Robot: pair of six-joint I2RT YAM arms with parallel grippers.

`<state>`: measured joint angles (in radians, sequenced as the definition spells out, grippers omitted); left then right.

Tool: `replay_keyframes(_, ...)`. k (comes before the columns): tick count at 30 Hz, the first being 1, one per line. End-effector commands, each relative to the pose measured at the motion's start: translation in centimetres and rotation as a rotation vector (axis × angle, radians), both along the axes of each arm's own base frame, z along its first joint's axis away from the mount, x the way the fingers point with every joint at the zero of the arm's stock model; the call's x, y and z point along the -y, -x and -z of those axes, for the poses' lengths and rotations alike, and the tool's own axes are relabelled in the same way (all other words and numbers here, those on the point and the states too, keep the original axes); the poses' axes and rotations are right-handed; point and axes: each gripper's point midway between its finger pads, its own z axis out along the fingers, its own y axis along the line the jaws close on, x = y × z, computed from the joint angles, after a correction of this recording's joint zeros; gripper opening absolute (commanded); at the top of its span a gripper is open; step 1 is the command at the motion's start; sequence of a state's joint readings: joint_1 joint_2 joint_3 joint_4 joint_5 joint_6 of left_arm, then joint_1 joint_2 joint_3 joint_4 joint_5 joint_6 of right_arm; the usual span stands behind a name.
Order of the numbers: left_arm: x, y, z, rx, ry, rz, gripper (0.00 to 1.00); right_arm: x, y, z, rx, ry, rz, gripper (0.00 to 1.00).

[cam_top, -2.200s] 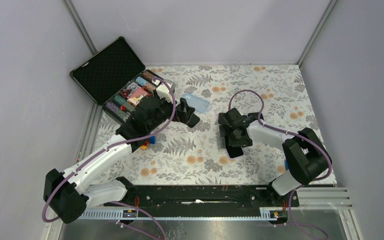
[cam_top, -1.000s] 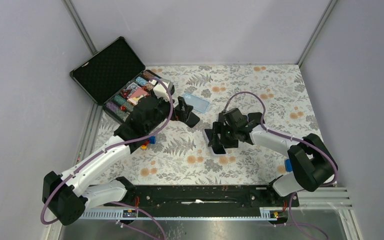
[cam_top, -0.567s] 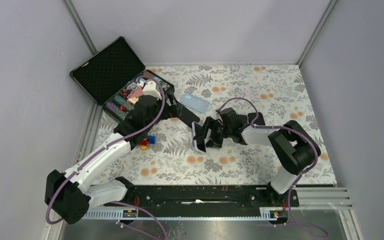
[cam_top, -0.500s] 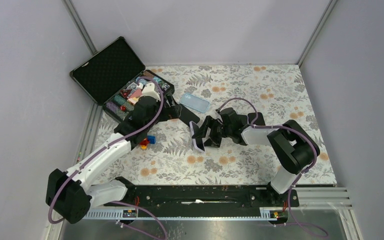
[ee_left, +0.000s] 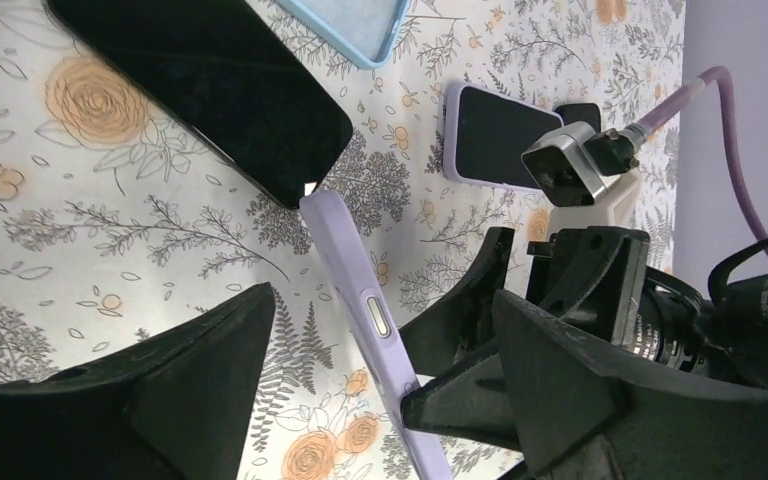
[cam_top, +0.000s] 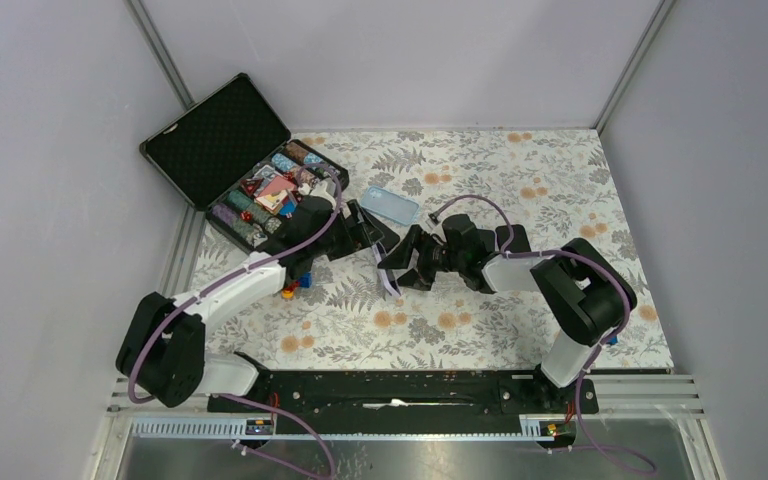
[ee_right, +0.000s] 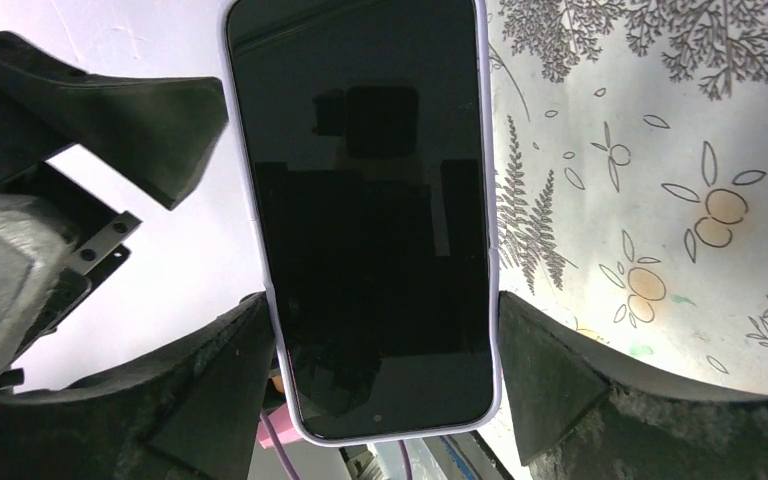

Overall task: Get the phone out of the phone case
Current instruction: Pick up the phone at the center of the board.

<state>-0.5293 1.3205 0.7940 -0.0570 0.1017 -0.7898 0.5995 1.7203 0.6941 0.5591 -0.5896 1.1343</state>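
Over the last two seconds the right hand [ee_right: 382, 305] has carried the phone [ee_right: 380, 230] from the right half of the floral counter [cam_top: 520, 170] to its middle. The left arm has stretched out low towards it. Half a second ago the left hand [ee_left: 385, 300] stood farther left, beside the bare black phone [ee_left: 200, 90]; now it faces the right hand at close range.

The right hand holds the phone by its long edges, one finger [ee_right: 210, 380] on each side, with the dark screen towards its own camera. The phone sits in its lilac case [ee_left: 360, 300] and is raised off the counter, tilted on edge. The left hand is spread wide. The case's side, with its button, runs between the two fingers, and I see no contact.

The pale blue empty case [ee_left: 355, 25] lies just beyond the black phone. From above, the left hand covers part of that phone. A second lilac-rimmed dark slab [ee_left: 495, 135] lies flat behind the right wrist's camera. Whether it is a phone or an empty case I cannot tell, and the top view hides it. The lower end of the held phone is cut off in the left wrist view.
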Motion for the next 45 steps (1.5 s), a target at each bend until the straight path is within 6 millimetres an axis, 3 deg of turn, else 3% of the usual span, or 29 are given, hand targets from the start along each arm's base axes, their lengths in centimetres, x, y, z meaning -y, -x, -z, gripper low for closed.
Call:
replay_keyframes(1, 1.4, -0.6, 0.0, -0.037, 0.120, -0.035, 0.79, -1.3, -0.7, -3.2, 0.103, -0.102, -0.056, 0.46)
replay_keyframes(9, 2.0, -0.7, 2.3, -0.134, 0.167, -0.076, 0.59, -0.6, -0.4, -3.1, 0.172, -0.012, -0.085, 0.46)
replay_keyframes(12, 2.9, -0.5, 2.3, -0.162, 0.199, -0.047, 0.51, -0.8, -0.5, -3.3, 0.196, -0.005, -0.086, 0.46)
replay_keyframes(15, 3.4, -0.1, 2.5, -0.200, 0.220, -0.027, 0.50, -1.7, -0.6, -3.7, 0.257, 0.033, -0.106, 0.46)
replay_keyframes(20, 2.2, 0.1, 4.1, -0.227, 0.153, -0.059, 0.40, -2.4, -1.0, -3.6, 0.303, 0.075, -0.102, 0.45)
replay_keyframes(26, 2.0, 0.1, 4.1, -0.219, 0.160, -0.058, 0.14, -2.2, -1.1, -3.3, 0.329, 0.110, -0.104, 0.46)
replay_keyframes(28, 2.1, -0.1, 3.9, -0.209, 0.161, -0.048, 0.00, -2.3, -0.7, -3.4, 0.341, 0.092, -0.125, 0.54)
replay_keyframes(31, 2.2, -0.3, 2.9, -0.168, 0.162, -0.026, 0.00, -2.6, 0.2, -3.5, 0.344, 0.065, -0.183, 0.79)
replay_keyframes(35, 1.7, -0.9, 0.6, -0.076, 0.154, -0.001, 0.00, -2.2, 1.1, -4.1, 0.370, 0.055, -0.234, 0.95)
replay_keyframes(42, 0.1, -1.6, -3.3, 0.046, 0.195, 0.021, 0.00, -1.3, 1.1, -6.6, 0.457, 0.060, -0.203, 1.00)
replay_keyframes(45, 0.9, -1.1, -6.7, 0.139, 0.283, 0.140, 0.00, -0.6, 0.7, -7.6, 0.489, 0.066, -0.147, 0.99)
